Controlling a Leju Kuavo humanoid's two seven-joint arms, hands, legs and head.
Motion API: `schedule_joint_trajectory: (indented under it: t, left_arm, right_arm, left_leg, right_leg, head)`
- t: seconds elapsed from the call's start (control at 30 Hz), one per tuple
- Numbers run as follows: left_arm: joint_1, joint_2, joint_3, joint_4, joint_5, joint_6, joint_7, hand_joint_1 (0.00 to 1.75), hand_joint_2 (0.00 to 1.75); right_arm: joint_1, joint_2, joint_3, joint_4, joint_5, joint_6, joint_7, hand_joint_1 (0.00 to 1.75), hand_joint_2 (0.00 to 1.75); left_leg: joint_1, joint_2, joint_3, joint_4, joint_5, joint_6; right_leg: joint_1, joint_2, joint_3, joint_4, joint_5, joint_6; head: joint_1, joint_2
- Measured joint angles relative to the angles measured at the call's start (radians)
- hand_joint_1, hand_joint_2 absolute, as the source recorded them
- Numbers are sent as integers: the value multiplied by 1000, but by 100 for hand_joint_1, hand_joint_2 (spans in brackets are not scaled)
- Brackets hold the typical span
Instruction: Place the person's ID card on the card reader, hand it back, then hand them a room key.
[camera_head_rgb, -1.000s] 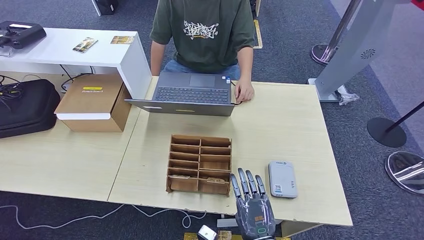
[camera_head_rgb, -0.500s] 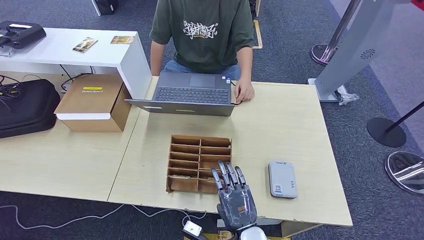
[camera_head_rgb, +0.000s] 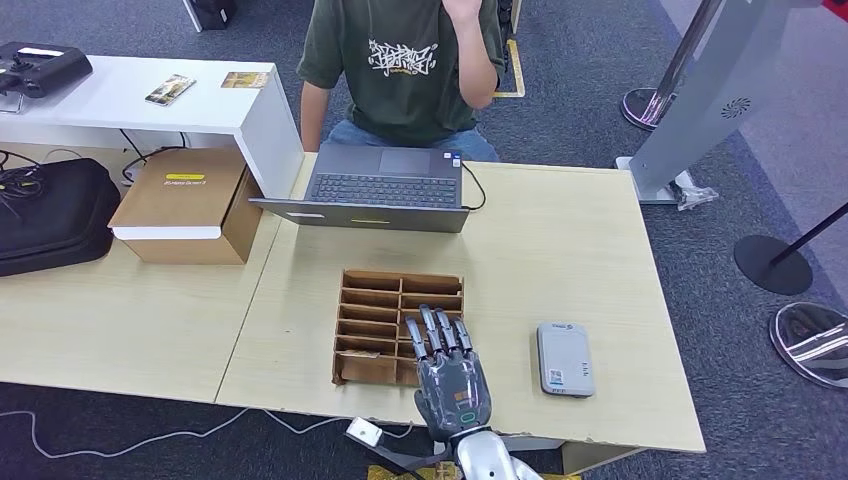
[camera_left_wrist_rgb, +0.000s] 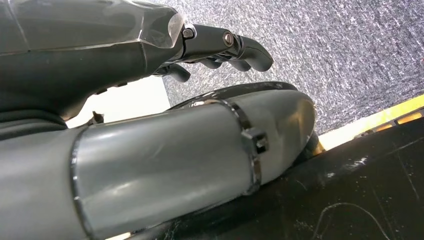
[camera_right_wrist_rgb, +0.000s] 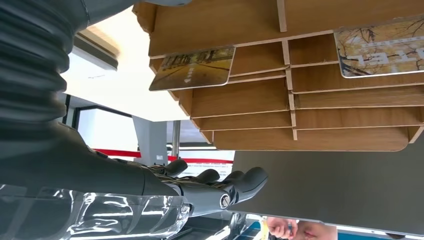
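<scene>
Two things had changed within the last second: the right hand (camera_head_rgb: 452, 378), fingers straight, apart and holding nothing, had slid sideways from beside the card reader (camera_head_rgb: 565, 358) to hover over the near right corner of the wooden key rack (camera_head_rgb: 398, 327), and the person's hand (camera_head_rgb: 470, 60) had lifted off the table (camera_head_rgb: 560, 240) beyond the laptop (camera_head_rgb: 385, 188). I judged the ID steps finished and a room key next. From the right wrist camera, two room key cards (camera_right_wrist_rgb: 194, 67) lay in the near slots, below and left of the hand (camera_right_wrist_rgb: 247, 180), barely visible from above. The left hand (camera_left_wrist_rgb: 220, 47) hung over carpet, fingers nearly straight, holding nothing.
</scene>
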Motion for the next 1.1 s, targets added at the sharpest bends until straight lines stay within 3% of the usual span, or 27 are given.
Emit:
schedule_joint_trajectory:
  t: [0.17,0.4,0.6,1.1]
  left_arm:
    - [-3,0,-12,0,-1,-6,0,0,0]
    - [-5,0,-15,0,12,-8,0,0,0]
    - [-3,1,-16,0,23,4,-4,0,0]
    - [-3,2,-21,0,28,9,-8,0,0]
  right_arm:
    - [-15,18,-5,20,0,14,13,0,175]
    - [-31,23,-5,21,0,111,69,0,175]
    - [-35,3,-5,-8,0,146,110,0,175]
    - [4,-32,-11,-88,0,175,119,0,175]
  left_leg:
    - [0,0,0,0,0,0]
    - [0,0,0,0,0,0]
    - [0,0,0,0,0,0]
    - [0,0,0,0,0,0]
  right_leg:
    - [0,0,0,0,0,0]
    - [0,0,0,0,0,0]
    - [0,0,0,0,0,0]
    - [0,0,0,0,0,0]
  head:
    - [0,0]
    - [0,0]
    - [0,0]
    - [0,0]
